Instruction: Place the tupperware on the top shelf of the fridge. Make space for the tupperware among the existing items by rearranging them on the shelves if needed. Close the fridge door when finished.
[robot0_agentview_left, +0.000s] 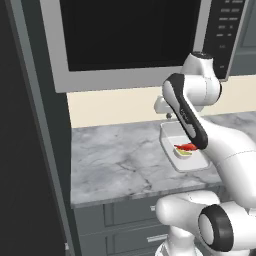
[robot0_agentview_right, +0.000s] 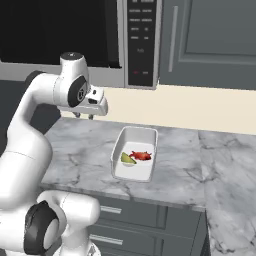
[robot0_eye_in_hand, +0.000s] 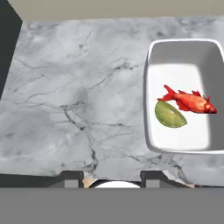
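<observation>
Tupperware, a translucent whitish rectangular plastic tub with rounded corners (robot0_agentview_right: 134, 160), is sitting on the grey-veined marble counter (robot0_agentview_right: 75, 145), open-topped and upright, near the counter's front edge. Inside it a red fish-shaped food piece (robot0_eye_in_hand: 189, 101) is lying just beside a yellow-green wedge (robot0_eye_in_hand: 169, 115), the two touching or nearly so.

The white two-finger gripper (robot0_agentview_right: 84, 116) is hanging above the counter, well apart from the tub and off to its left in the right base view. In the hand view the two dark finger tips (robot0_eye_in_hand: 71, 178) are showing spread wide, with bare marble between them and nothing held; the tub is lying off to the right of them, outside the gap.

In the left base view the white arm with dark joints (robot0_agentview_left: 187, 112) is crossing in front of the tub (robot0_agentview_left: 172, 145), hiding part of its right side. Behind the counter a black-fronted silver microwave (robot0_agentview_right: 142, 40) is standing against the cream wall (robot0_agentview_right: 200, 107), and dark grey drawer fronts (robot0_agentview_right: 125, 220) are running under the counter. A tall dark grey panel (robot0_agentview_left: 25, 150) is rising along the left edge of the left base view, just beside the counter's end.
</observation>
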